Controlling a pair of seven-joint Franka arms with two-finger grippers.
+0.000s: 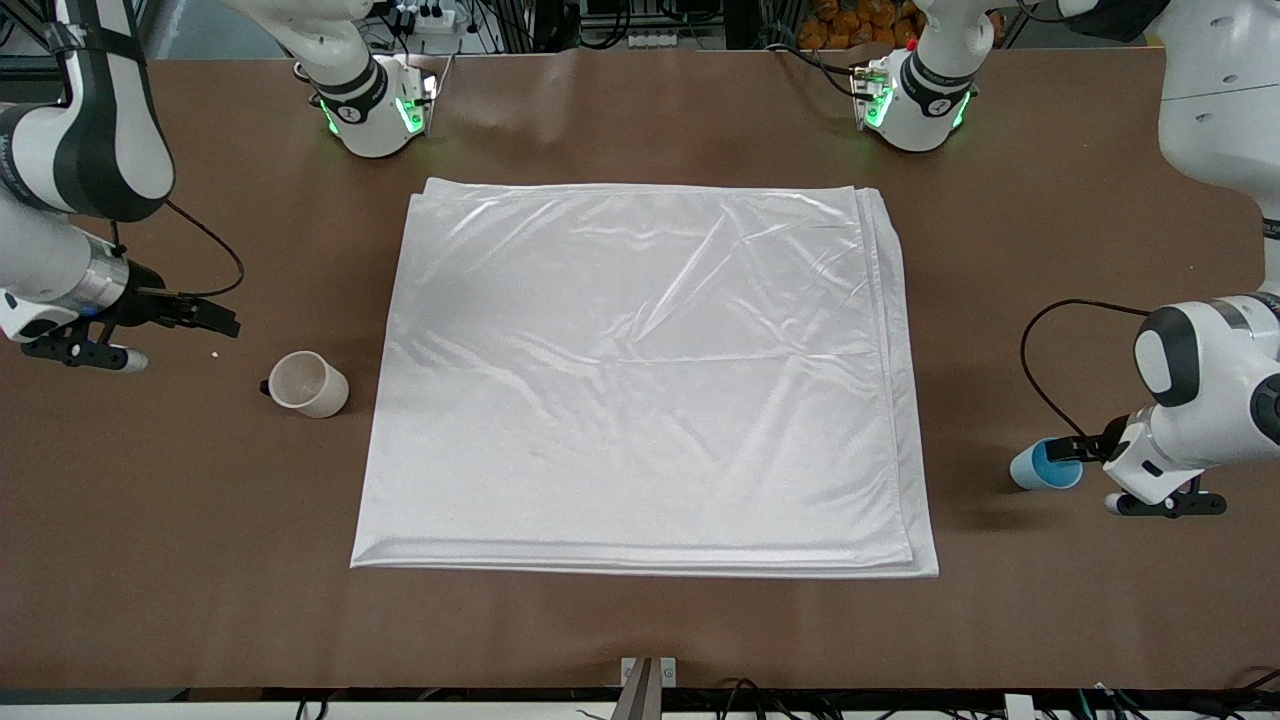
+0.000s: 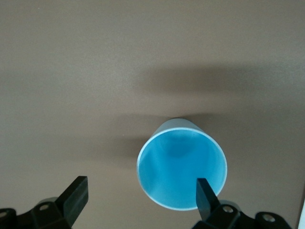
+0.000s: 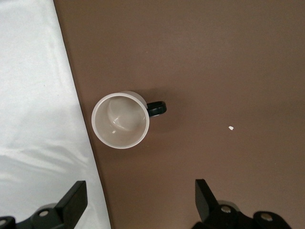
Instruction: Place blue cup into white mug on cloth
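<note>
white mug [image 3: 120, 120] upright on brown table [image 3: 214, 62], just beside the cloth [image 3: 33, 95].

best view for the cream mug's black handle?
Right wrist view: looking down on the small cream cylindrical mug, the black handle shows clearly. Front view shows only a dark sliver at the mug's side. Left wrist view misses it.

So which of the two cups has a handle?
The white mug, standing on the bare table beside the cloth toward the right arm's end; a small black handle juts from its side. The blue cup has none.
</note>
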